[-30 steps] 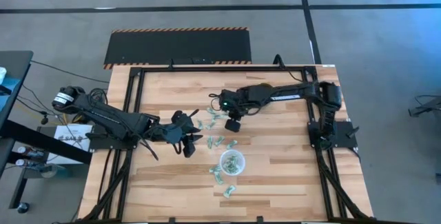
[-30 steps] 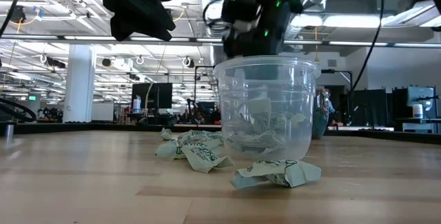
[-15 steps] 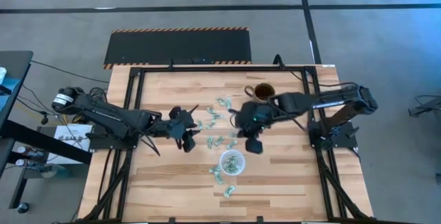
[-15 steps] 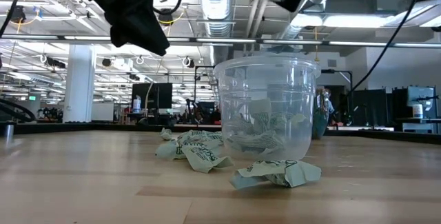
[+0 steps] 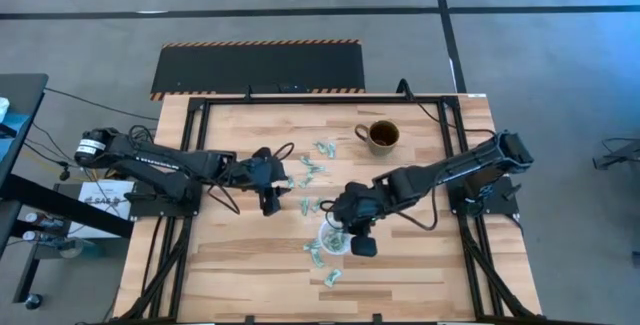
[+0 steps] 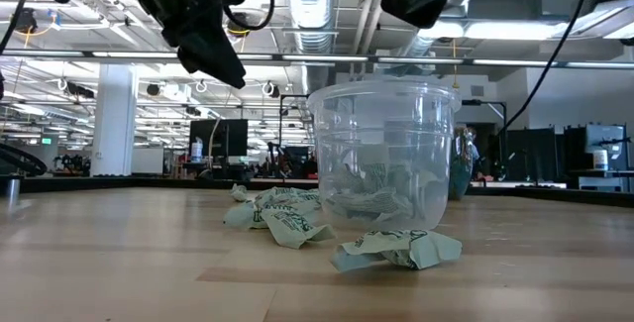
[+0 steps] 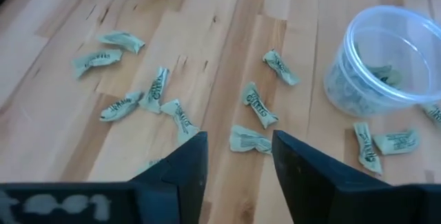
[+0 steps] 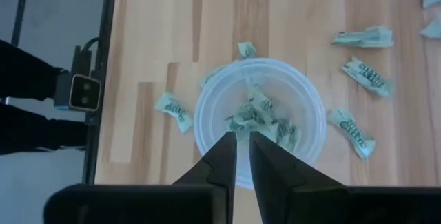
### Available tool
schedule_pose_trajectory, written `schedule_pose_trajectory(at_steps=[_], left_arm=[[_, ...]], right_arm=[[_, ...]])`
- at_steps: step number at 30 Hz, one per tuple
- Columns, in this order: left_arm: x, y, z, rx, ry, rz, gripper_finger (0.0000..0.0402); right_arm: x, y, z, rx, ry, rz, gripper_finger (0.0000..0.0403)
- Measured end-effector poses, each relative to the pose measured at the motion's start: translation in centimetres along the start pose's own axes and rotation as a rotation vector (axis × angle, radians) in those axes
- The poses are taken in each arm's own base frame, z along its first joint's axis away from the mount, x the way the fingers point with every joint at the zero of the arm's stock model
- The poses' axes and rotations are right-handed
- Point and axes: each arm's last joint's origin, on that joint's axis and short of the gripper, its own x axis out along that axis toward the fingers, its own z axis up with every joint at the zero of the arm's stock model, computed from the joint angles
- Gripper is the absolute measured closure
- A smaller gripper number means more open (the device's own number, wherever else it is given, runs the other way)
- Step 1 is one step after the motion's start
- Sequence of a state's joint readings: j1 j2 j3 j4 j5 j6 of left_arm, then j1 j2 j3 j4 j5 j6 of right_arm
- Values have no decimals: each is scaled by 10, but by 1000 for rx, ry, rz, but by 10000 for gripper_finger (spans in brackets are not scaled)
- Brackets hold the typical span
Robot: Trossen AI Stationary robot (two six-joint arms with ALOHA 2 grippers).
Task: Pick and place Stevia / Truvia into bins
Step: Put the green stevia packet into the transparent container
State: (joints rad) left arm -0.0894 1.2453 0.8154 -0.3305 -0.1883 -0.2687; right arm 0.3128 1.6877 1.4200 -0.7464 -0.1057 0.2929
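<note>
Pale green and white paper Stevia sachets (image 5: 312, 170) lie scattered on the light wooden slatted table (image 5: 230, 265), and several more sit inside the small round clear plastic cup (image 5: 334, 237). At left, we observe the left gripper (image 5: 272, 194) poised above the loose sachets, fingers spread with nothing between them. At centre, a few sachets lie just beside the cup. The right gripper (image 8: 238, 151) hangs directly over the cup, its fingers parted by a narrow gap and holding nothing. At the back, just right of centre, stands a brown handled mug (image 5: 381, 135).

Open-plan lab: ceiling ducts (image 6: 315, 10), monitors (image 6: 220, 136).
</note>
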Motion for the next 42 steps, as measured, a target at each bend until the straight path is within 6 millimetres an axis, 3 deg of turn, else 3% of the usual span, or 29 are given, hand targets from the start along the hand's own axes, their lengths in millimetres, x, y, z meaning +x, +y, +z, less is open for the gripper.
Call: schedule_pose_trajectory(at_steps=[6,9,14,24,31,42], left_arm=[[8,-1,-1,40,19,-10,204],[24,-6,-3,90,49,-76,189],[50,-14,-11,221,141,-143,182],[90,-21,-15,487,246,-159,182],[116,-25,-20,498,314,-155,182],[127,-25,-25,445,359,-166,182]], right_arm=[[-7,-6,0,31,-1,-14,367],[-16,-11,-2,43,8,-48,367],[-30,-10,-19,52,88,-201,370],[-69,9,-67,203,-62,-347,376],[-84,22,-89,301,-175,-363,379],[-85,29,-93,290,-217,-396,386]])
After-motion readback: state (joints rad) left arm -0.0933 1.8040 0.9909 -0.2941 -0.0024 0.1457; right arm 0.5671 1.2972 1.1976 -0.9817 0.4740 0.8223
